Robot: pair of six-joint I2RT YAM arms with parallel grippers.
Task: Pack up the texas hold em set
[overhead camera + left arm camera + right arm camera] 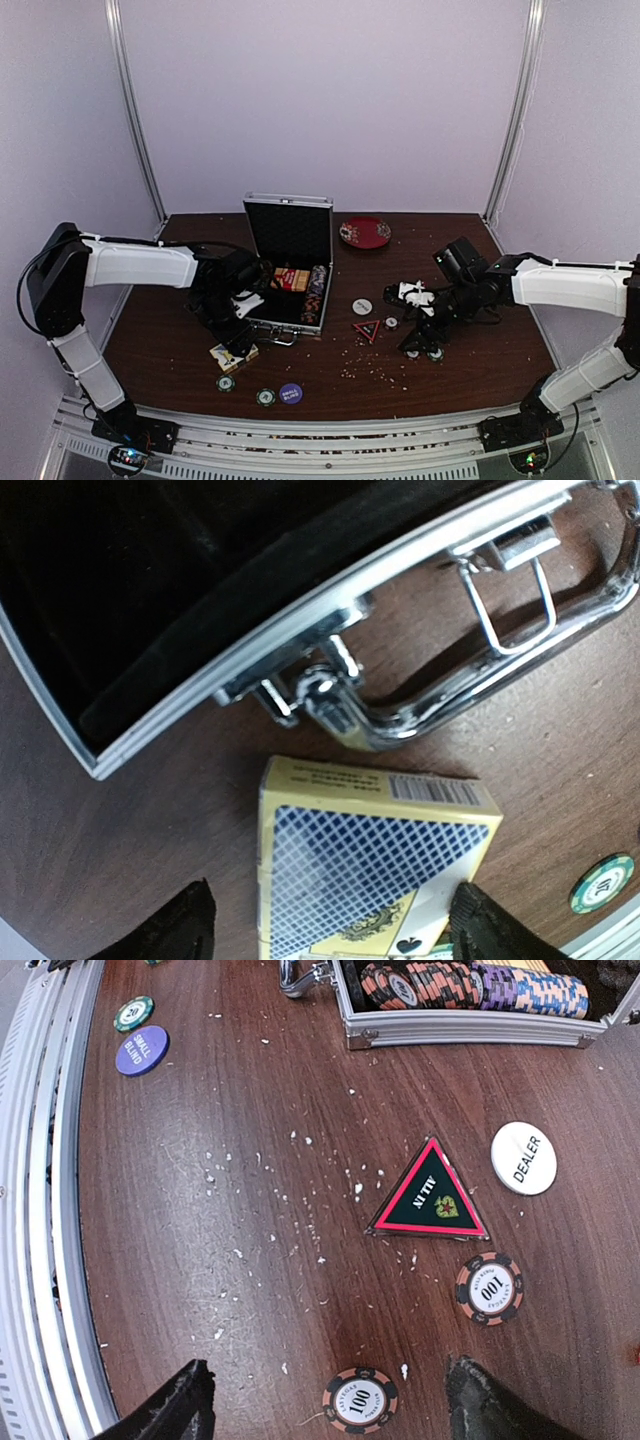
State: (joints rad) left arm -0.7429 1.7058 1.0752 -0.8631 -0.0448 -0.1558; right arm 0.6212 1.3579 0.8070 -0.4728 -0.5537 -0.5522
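Observation:
The silver case [289, 262] stands open with its lid upright; a red deck [291, 279] and rows of chips [318, 292] lie inside. My left gripper [236, 348] is open over a blue-backed card deck [372, 865] lying just in front of the case's handle [470, 685]. One fingertip [488, 928] is at the deck's corner and the other is clear of it. My right gripper [330, 1412] is open low over the table, with a "100" chip [360, 1399] flat below its fingers. A second "100" chip [489, 1288] lies just beyond.
A triangular ALL IN marker [428, 1193], a white DEALER button [523, 1158], a purple SMALL BLIND disc [142, 1050] and a green chip [133, 1013] lie on the table. A red plate [365, 232] sits at the back. White crumbs dot the wood, and a metal rail [40, 1210] runs along the near edge.

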